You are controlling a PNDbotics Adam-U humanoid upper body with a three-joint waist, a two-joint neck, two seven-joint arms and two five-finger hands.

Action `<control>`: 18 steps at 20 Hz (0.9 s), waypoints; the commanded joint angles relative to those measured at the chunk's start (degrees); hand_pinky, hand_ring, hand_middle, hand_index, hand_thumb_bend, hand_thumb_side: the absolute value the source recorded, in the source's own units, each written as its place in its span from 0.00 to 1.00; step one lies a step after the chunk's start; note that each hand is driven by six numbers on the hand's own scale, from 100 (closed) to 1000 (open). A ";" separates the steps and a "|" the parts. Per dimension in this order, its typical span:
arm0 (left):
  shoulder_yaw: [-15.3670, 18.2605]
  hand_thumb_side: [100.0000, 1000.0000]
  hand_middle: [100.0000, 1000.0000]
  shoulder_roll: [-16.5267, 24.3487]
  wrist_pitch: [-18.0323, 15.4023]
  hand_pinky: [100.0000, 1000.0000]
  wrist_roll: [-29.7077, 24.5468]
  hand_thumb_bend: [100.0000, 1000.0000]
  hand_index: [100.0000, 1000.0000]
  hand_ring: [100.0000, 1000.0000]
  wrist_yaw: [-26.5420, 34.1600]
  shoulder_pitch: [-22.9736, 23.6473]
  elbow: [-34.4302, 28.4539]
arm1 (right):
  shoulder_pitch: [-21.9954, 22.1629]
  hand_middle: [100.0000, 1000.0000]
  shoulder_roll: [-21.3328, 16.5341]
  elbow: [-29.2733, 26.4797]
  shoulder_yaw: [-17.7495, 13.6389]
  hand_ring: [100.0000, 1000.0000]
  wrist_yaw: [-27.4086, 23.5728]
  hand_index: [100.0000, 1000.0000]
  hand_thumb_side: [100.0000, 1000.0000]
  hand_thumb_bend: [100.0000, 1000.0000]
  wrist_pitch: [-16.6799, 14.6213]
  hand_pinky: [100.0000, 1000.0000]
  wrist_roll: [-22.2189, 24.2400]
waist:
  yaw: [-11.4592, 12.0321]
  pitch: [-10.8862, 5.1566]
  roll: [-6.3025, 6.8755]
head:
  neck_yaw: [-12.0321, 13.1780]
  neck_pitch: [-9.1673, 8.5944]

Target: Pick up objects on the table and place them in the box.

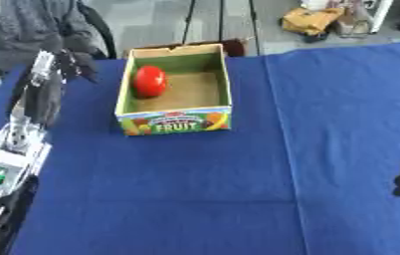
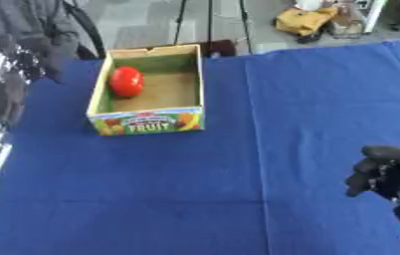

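A red tomato-like fruit (image 1: 150, 80) lies inside the fruit box (image 1: 175, 121) near the worktop's (image 1: 238, 199) far-left corner. The left hand (image 1: 74, 62), beside the box, shows nothing held, fingers unclear. The right hand (image 2: 382, 172) hangs open, empty, near the right edge.

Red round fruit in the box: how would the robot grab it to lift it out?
From straight above, fingers around its round middle. The shiny red round fruit sits against the left wall of the open-topped cardboard fruit box, so the walls probably block any sideways reach.
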 commanded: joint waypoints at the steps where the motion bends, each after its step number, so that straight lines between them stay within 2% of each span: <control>1: 0.73 1.00 0.61 -1.66 0.32 0.44 -0.78 0.21 0.76 0.51 0.02 1.03 -3.16 | -0.50 0.51 -0.54 -1.20 -0.69 0.51 -0.12 0.72 0.81 0.00 -0.10 0.44 -0.28 | 0.18 -0.80 -0.29 | -0.39 0.41; 10: 1.16 1.00 0.59 -6.31 0.55 0.42 -0.72 0.24 0.75 0.49 -0.10 4.29 -3.59 | -0.30 0.51 -0.59 -1.20 -0.98 0.51 -0.36 0.72 0.80 0.00 -0.35 0.44 -0.41 | 0.67 -1.01 -0.74 | -1.32 0.71; 18: 1.08 1.00 0.59 -7.64 0.81 0.42 -1.01 0.25 0.75 0.49 -0.38 4.21 -3.13 | -0.10 0.51 -0.42 -1.20 -1.09 0.51 -0.46 0.72 0.80 0.00 -0.46 0.44 -0.48 | 0.88 -1.09 -1.17 | -1.69 0.73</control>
